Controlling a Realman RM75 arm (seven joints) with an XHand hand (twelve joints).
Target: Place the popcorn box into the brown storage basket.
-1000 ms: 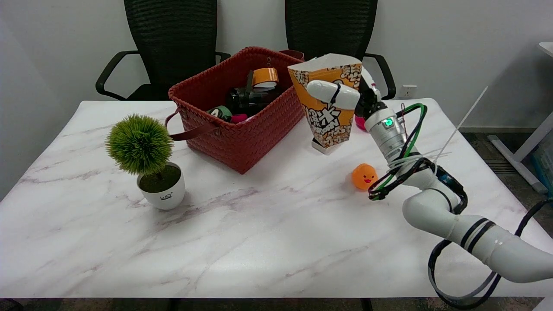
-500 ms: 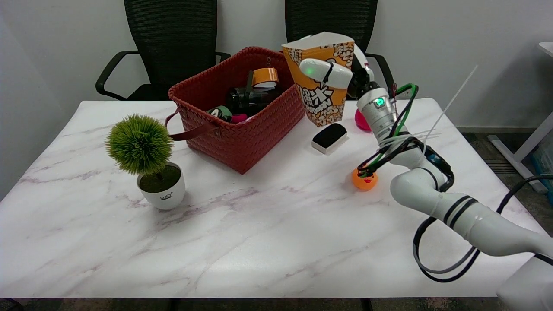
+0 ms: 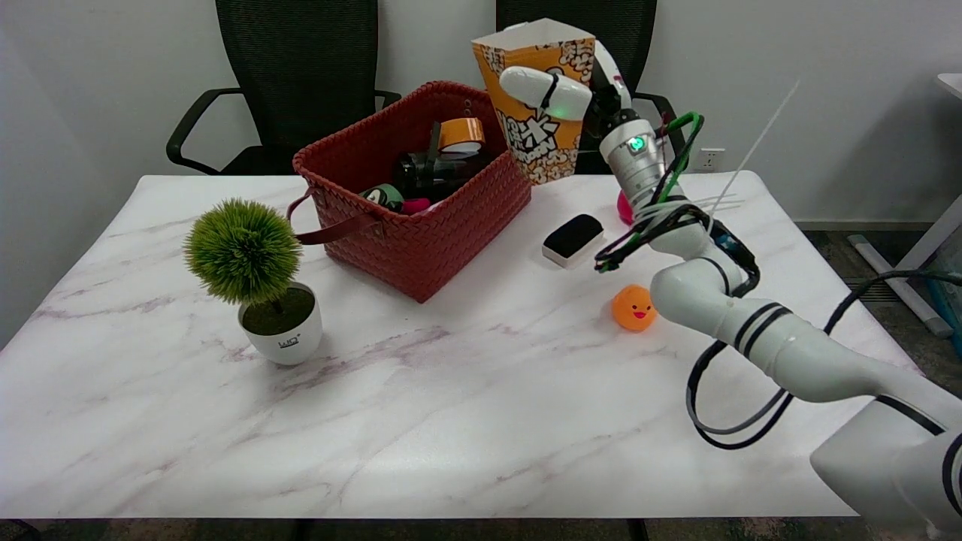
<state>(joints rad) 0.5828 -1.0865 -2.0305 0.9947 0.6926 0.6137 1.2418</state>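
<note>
Right hand (image 3: 575,94) grips orange-and-white paper popcorn box (image 3: 532,128), upright, in the air just right of woven brown storage basket (image 3: 421,233) on marble counter (image 3: 451,421).

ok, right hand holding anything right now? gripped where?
Yes: the right hand holds the popcorn box by its upper body, fingers across the printed front just below the open top, lifted beside the brown basket.

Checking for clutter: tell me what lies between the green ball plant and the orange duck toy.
In the head view, only bare marble tabletop lies between the potted green ball plant and the orange duck toy.
</note>
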